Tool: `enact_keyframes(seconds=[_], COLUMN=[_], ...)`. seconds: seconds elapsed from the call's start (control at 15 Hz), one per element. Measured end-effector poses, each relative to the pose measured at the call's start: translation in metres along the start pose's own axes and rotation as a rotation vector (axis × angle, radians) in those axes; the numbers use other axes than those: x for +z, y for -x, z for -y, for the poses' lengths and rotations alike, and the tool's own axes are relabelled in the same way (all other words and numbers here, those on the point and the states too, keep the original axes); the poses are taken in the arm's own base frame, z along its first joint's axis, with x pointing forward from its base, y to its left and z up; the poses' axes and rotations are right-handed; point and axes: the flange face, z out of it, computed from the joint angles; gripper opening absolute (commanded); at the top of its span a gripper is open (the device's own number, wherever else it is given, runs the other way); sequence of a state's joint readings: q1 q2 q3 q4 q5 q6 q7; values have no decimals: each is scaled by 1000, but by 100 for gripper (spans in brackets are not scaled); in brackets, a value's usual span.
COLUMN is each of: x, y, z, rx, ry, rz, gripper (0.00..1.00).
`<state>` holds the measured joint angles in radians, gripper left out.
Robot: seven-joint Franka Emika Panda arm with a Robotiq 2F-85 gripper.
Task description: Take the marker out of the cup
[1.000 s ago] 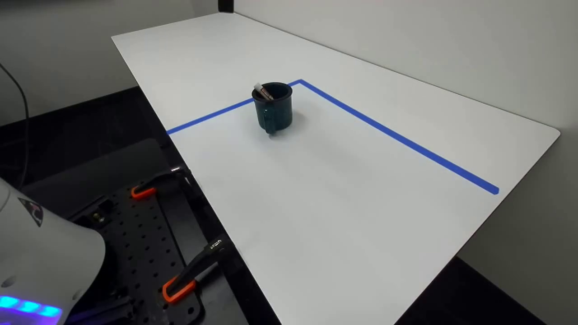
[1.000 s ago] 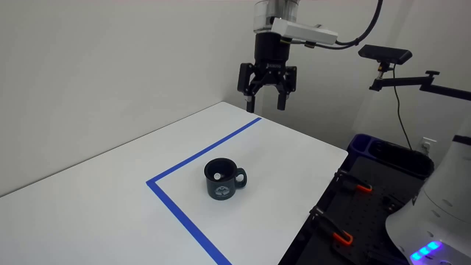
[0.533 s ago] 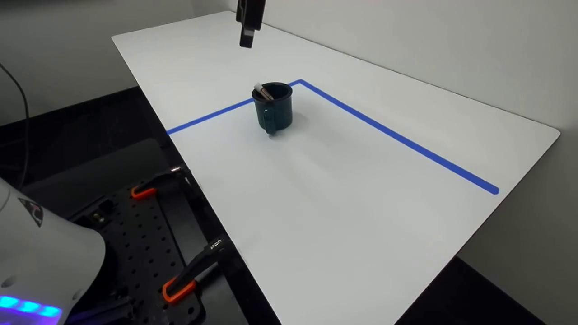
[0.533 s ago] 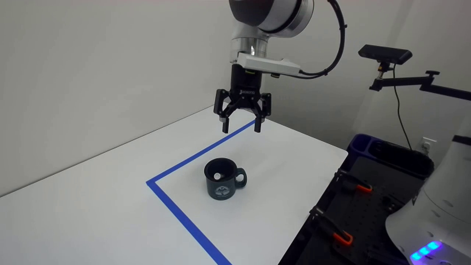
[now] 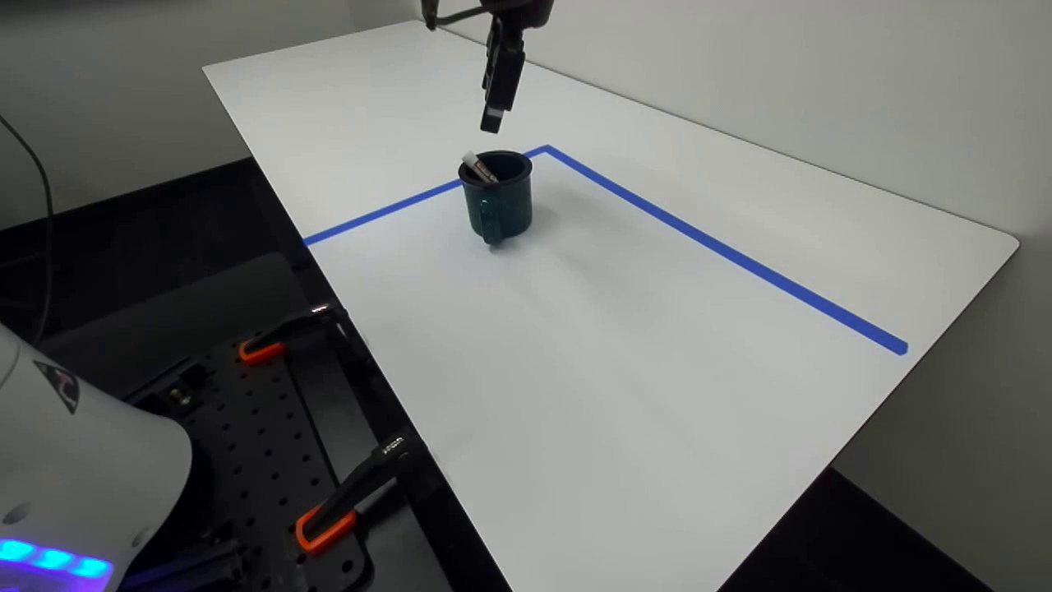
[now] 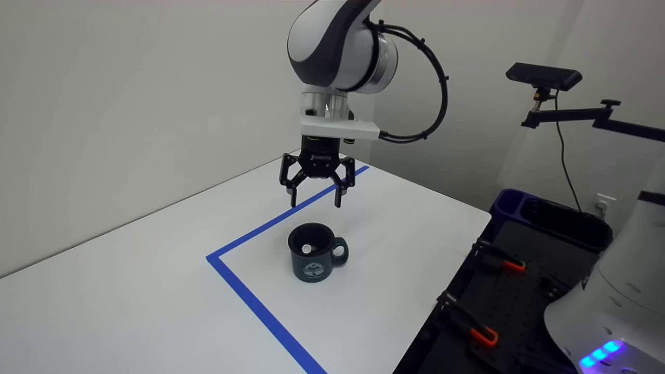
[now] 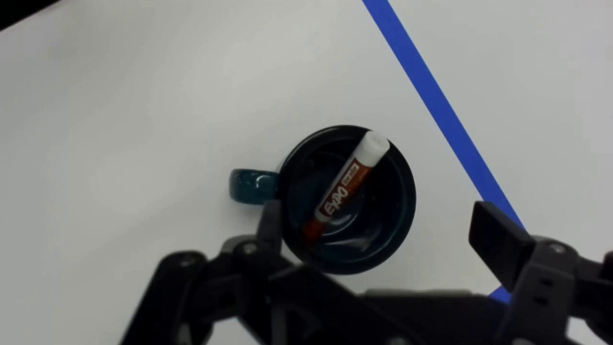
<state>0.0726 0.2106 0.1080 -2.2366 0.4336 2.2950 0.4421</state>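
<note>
The marker is reddish-brown with a white end and leans inside the cup. It shows in both exterior views (image 5: 481,167) (image 6: 307,249) and in the wrist view (image 7: 341,189). The cup is dark teal with a dark rim and a handle, upright on the white table (image 5: 509,210) (image 6: 305,266) (image 7: 383,225). My gripper (image 6: 316,204) is open and empty, pointing down above the cup's level and apart from it. In the wrist view, the cup lies between and ahead of the spread fingertips (image 7: 376,215), nearer the left finger. In an exterior view one finger (image 5: 491,123) shows above the cup.
Blue tape lines (image 5: 723,251) (image 6: 280,215) mark the white table beside the cup. A wall (image 6: 156,104) runs along the table's far edge. Clamps with orange handles (image 5: 327,529) (image 6: 484,336) sit at the edge near the robot base.
My gripper has come down and across towards the cup, staying open. It entered from the top of an exterior view. The cup and marker have not moved.
</note>
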Motion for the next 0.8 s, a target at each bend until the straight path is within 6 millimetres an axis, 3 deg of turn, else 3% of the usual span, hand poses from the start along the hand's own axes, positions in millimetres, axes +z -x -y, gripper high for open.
enact_keyframes(seconds=[0.33,0.8], x=[30,46], y=[-15,-23], z=[5,-6], rx=[96,187], ry=[14,46], rz=[-31,-26], gripper=[100,100])
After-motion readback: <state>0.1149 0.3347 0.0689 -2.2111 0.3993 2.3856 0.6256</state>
